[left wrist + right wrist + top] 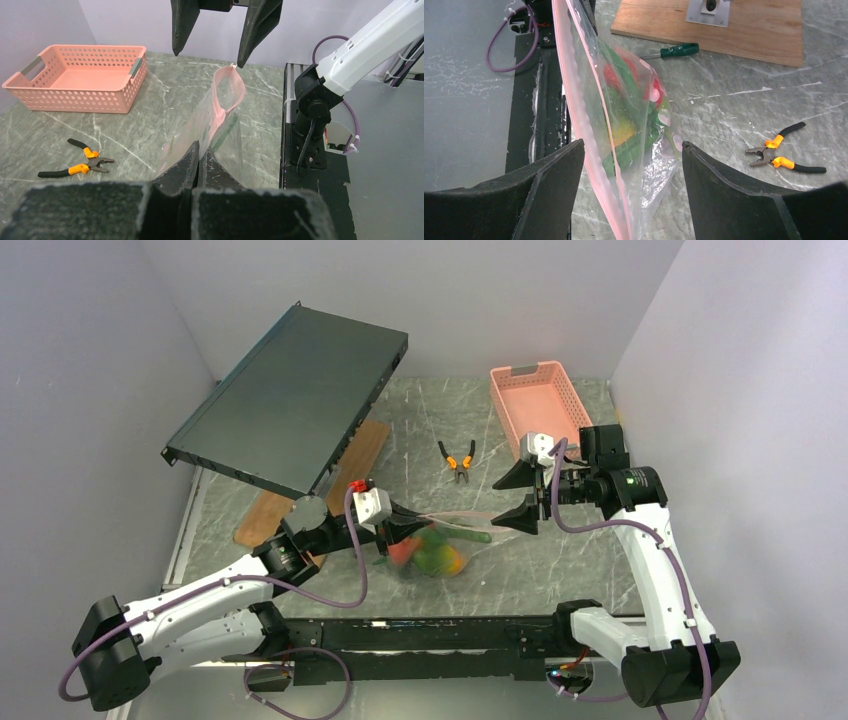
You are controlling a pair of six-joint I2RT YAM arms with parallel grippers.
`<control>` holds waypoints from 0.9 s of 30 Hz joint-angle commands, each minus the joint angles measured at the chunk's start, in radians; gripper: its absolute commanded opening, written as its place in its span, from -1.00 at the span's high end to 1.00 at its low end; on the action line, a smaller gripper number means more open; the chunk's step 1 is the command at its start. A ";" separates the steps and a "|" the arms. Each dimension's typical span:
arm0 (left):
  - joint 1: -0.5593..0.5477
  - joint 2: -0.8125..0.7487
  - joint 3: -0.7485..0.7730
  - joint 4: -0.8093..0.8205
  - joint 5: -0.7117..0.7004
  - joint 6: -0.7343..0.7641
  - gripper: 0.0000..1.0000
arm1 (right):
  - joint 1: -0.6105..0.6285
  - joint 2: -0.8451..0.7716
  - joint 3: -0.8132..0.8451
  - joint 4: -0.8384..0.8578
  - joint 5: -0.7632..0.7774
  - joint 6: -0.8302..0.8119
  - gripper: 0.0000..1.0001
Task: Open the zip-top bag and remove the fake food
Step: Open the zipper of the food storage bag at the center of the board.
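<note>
1. Clear plastic zip-top bag with a pale pink strip along its mouth. It is held up between the two arms, its loaded end sagging to the grey marbled table. The strip seems to part into a loop at the far end, though I cannot tell for sure.
2. Fake food: green, orange and red pieces, all inside the bag and bunched at its low end. None is out yet.
3. Left gripper: fingers pinched tight on the bag's near end, probably to anchor it and keep the strip taut.
4. Right gripper: jaws spread wide, one on each side of the strip, gripping nothing. It is likely placed to take one lip.
5. Pink basket: nothing in it, and it stands well apart from the bag.
6. Orange-handled pliers: loose on the table between basket and bag.
</note>
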 commanded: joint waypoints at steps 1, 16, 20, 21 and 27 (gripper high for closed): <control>0.001 0.002 0.042 0.034 0.023 -0.008 1.00 | -0.004 -0.008 0.030 -0.007 -0.037 -0.010 -0.47; 0.002 0.032 0.072 0.035 0.024 -0.003 1.00 | 0.062 0.027 0.038 -0.005 0.008 0.042 -0.32; 0.002 0.037 0.078 0.036 0.028 -0.003 1.00 | 0.074 0.020 0.020 0.051 0.055 0.096 -0.11; 0.001 0.037 0.079 0.036 0.027 -0.003 1.00 | 0.073 0.025 0.021 0.060 0.066 0.107 -0.04; 0.002 0.025 0.083 0.017 0.017 0.005 1.00 | 0.095 0.055 0.024 0.073 0.128 0.112 0.40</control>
